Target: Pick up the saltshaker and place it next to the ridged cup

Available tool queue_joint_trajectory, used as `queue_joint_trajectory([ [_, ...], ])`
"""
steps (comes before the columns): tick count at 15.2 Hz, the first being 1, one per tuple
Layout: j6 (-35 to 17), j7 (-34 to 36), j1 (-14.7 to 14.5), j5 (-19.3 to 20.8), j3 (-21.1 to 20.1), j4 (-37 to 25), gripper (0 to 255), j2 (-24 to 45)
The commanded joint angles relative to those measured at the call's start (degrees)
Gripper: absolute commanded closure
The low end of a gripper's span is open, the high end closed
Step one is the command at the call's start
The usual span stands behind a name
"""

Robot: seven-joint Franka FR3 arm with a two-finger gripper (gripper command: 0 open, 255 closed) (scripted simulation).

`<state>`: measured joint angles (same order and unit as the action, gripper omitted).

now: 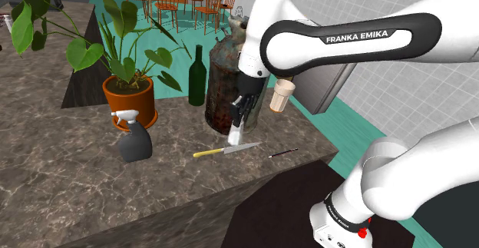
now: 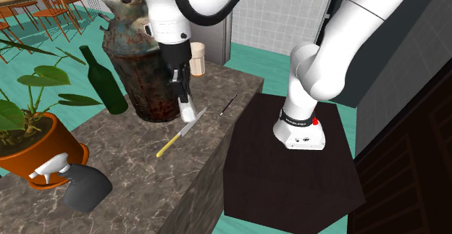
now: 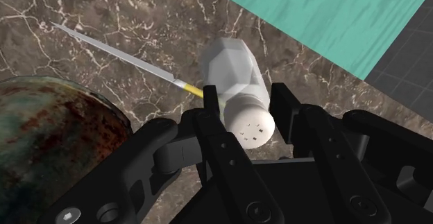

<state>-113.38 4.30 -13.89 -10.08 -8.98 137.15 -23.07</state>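
Wrist view: white saltshaker (image 3: 237, 77) sits inside the gripper (image 3: 245, 96); jaws clamped on it.

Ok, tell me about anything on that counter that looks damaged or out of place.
The big jug beside the gripper is blotched with rust and looks corroded. A yellow-handled knife lies loose on the counter, right by the saltshaker clasped in the gripper. Nothing looks spilled.

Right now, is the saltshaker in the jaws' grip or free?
In the grip: the wrist view shows the jaws closed against both sides of the white saltshaker, near its perforated cap.
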Motion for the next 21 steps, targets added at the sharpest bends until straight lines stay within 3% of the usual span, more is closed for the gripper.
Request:
queue_joint_trajectory([
  [1, 1.64, 0.17, 0.01, 0.08, 0.09, -1.08, 255, -0.54],
  [10, 8.24, 0.77, 0.16, 0.49, 0.51, -6.64, 255, -1.60],
  [21, 10.55, -14.34, 6.47, 6.19, 12.14, -3.89, 255, -5.02],
])
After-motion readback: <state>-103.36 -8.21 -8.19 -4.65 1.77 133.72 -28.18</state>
